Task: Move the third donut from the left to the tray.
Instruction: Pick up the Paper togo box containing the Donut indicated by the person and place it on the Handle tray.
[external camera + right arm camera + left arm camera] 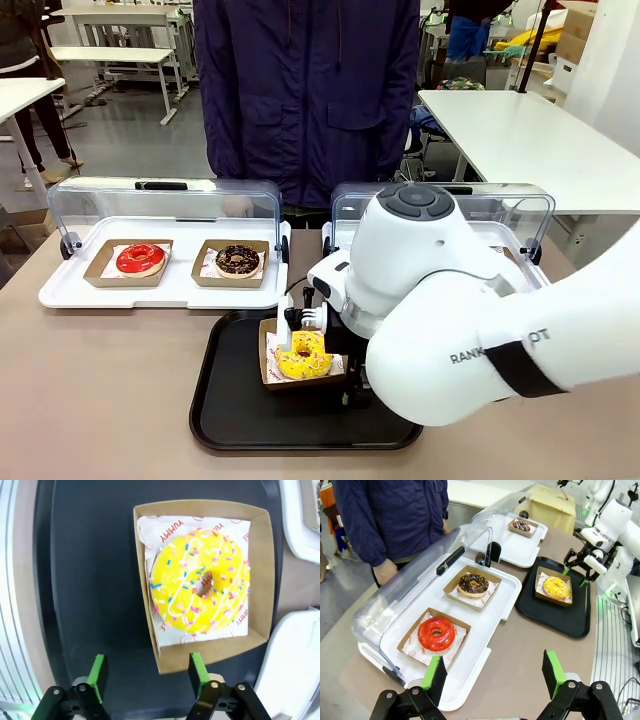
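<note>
Fingers of the right gripper [146, 672] are spread apart and hold nothing. The yellow donut [201, 587] in its brown cardboard square [261, 580] lies just past them, a bit toward one fingertip. The square already sits on the black tray [225, 420]. It has no long side, and the donut is round, so it points no way. The right arm is nearer. The left gripper [492, 677] is spread and empty too, well apart, high above the table. The move is probably done.
</note>
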`<state>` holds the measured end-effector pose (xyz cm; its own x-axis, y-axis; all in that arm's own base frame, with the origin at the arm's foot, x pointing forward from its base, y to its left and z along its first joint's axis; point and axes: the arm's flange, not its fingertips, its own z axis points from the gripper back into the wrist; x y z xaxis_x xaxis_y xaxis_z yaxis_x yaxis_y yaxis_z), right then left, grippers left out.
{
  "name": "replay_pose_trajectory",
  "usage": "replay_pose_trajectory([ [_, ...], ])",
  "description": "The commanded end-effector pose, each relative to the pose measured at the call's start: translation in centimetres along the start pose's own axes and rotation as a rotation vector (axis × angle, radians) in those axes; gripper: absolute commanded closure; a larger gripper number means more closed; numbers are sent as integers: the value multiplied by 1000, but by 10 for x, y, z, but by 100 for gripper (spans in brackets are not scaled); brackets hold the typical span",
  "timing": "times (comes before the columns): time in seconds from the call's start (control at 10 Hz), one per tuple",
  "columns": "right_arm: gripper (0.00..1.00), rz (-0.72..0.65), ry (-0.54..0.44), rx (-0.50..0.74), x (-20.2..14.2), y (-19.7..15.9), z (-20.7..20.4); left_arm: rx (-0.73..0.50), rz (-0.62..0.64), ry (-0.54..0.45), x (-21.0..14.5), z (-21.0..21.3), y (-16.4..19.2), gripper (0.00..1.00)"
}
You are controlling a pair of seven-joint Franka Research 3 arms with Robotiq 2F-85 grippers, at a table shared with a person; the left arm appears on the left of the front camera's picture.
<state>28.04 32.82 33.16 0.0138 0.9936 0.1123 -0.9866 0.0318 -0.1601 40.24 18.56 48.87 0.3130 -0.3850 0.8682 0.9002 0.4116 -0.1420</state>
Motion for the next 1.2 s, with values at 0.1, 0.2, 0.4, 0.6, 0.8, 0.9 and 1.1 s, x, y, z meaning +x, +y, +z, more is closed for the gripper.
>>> replay_pose_trajectory([
  [0.1, 0, 28, 4, -3, -12, 2, 43, -7, -9, -2, 1, 1, -2, 0],
  [0.2, 0, 24, 18, -17, -11, 0, 51, -7, -9, -2, 1, 1, -2, 0],
  [0.4, 0, 42, 6, -20, -12, -3, 60, -7, -9, -2, 1, 1, -2, 0],
  [0.6, 0, 11, 14, -33, -10, -1, 54, -7, -9, -2, 1, 1, -2, 0],
  [0.8, 0, 11, 14, -33, -10, -1, 54, -7, -9, -2, 1, 1, -2, 0],
  [0.9, 0, 11, 14, -33, -10, -1, 54, -7, -9, -2, 1, 1, -2, 0],
  [1.1, 0, 11, 14, -33, -10, -1, 54, -7, -9, -2, 1, 1, -2, 0],
])
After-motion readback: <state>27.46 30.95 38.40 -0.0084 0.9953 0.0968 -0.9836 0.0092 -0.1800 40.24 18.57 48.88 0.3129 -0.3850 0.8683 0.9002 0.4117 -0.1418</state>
